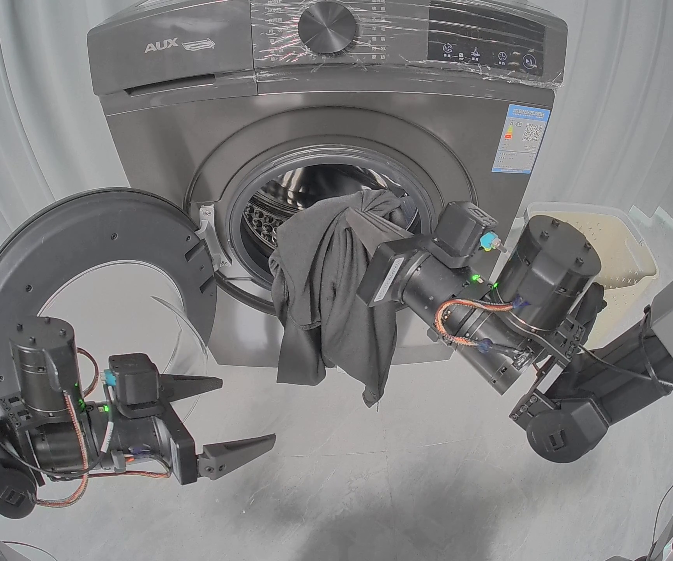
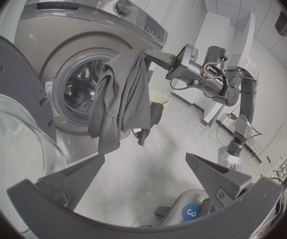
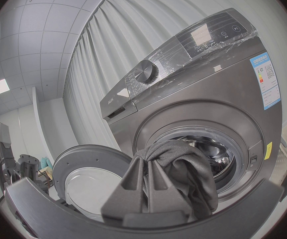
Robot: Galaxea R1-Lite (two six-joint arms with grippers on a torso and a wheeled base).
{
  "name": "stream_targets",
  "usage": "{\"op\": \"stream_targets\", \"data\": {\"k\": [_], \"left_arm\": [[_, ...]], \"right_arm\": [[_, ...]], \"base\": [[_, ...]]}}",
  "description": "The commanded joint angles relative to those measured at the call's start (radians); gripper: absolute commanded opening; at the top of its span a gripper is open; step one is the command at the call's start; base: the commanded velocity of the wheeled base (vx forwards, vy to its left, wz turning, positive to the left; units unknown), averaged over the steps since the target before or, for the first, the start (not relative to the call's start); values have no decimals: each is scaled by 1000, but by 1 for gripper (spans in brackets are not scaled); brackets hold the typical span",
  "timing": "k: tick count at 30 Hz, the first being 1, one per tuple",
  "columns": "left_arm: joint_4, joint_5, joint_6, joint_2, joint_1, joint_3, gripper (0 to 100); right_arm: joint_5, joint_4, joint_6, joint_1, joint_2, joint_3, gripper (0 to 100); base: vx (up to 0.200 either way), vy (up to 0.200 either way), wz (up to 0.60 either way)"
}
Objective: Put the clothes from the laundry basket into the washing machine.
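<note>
Garment (image 1: pixel 328 290), dark grey, hangs from the right gripper (image 3: pixel 146 163), whose fingers are clenched on a bunch of its cloth right at the open mouth of the washer (image 1: pixel 165 134), the rest drooping over the lower rim. Down low in front of the swung-open door (image 1: pixel 79 235) sits the left gripper (image 1: pixel 247 413), fingers spread and holding nothing. Just beside the washer on the right stands the basket (image 1: pixel 625 259), with what looks like another dark piece (image 2: pixel 156 112) draped over its edge, though that is hard to make out

Left pincer (image 1: pixel 247 411) agape, right pincer (image 3: pixel 145 161) clenched.
</note>
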Motion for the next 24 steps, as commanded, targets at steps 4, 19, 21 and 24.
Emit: {"op": "stream_targets", "data": {"k": [4,19,21,24], "left_arm": [[-96,1,-2,163,-13,-15,100],[-346,41,-28,428,5,-70,100],[-372,43,-28,457,10,-76,100],[-408,43,-28,496,15,-98,100]], "right_arm": [[-2,-4,-2,7,0,2,0],[-3,-18,-6,24,-3,15,0],[-3,-21,-6,24,-5,15,0],[-3,-21,-6,25,-5,21,0]], "base": [[0,0,0],[0,0,0],[0,0,0],[0,0,0]]}}
